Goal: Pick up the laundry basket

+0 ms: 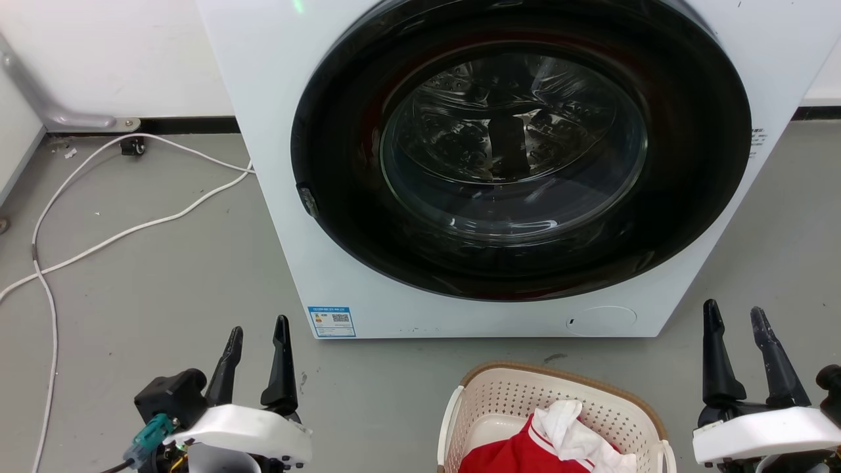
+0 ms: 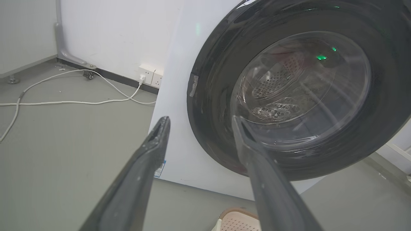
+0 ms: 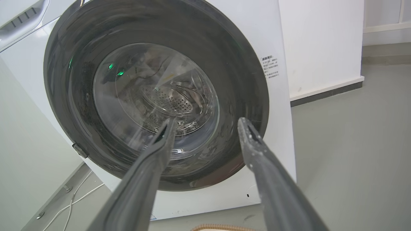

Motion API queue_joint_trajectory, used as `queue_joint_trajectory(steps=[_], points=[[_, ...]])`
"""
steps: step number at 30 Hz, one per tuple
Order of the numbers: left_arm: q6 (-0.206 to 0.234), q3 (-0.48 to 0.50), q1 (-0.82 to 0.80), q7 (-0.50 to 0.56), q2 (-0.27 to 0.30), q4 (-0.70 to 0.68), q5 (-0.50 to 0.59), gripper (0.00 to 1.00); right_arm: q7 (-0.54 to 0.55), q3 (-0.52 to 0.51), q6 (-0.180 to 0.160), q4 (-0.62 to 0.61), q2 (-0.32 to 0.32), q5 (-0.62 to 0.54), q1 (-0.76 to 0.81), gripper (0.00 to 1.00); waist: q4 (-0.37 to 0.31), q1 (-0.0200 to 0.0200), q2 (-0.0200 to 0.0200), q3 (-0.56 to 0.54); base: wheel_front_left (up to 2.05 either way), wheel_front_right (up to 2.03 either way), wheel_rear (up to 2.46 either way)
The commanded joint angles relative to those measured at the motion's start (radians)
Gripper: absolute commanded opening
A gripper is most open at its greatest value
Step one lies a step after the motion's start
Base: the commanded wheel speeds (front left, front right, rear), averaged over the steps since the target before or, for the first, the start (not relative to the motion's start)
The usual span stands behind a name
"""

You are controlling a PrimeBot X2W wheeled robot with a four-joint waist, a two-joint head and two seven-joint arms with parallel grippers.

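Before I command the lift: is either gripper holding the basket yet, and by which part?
Nothing is held. The left gripper and right gripper are open and empty, either side of the laundry basket, not touching it.

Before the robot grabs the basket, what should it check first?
1. Open, empty left gripper: ok.
2. Open, empty right gripper: ok.
3. The basket sits between the grippers, untouched: ok.
4. Both handles reachable: cannot tell, the basket's near part is cut off.
5. All clothes inside the rim: cannot tell, same reason.
6. Shut washer door, out of the way: ok.
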Motion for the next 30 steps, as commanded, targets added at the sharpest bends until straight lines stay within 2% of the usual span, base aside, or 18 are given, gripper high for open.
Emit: queue_joint_trajectory(steps=[1, 16, 30], points=[[0.007, -0.005, 0.003, -0.009, 0.007, -0.007, 0.030, 1.00, -0.011, 0.000, 0.000, -0.015, -0.005, -0.035, 0.005, 1.00, 0.000, -0.0001, 0.0000, 0.000, 0.00, 0.00, 0.00], [0.033, -0.038, 0.018, -0.042, 0.014, -0.018, 0.164, 1.00, -0.045, -0.007, 0.000, -0.031, -0.006, -0.159, 0.031, 1.00, -0.001, -0.0001, 0.0000, -0.002, 0.00, 0.00, 0.00], [0.038, -0.047, 0.031, -0.072, 0.007, -0.013, 0.271, 1.00, -0.073, -0.013, 0.000, -0.051, -0.007, -0.209, 0.054, 1.00, 0.001, -0.0001, 0.0000, -0.002, 0.00, 0.00, 0.00]])
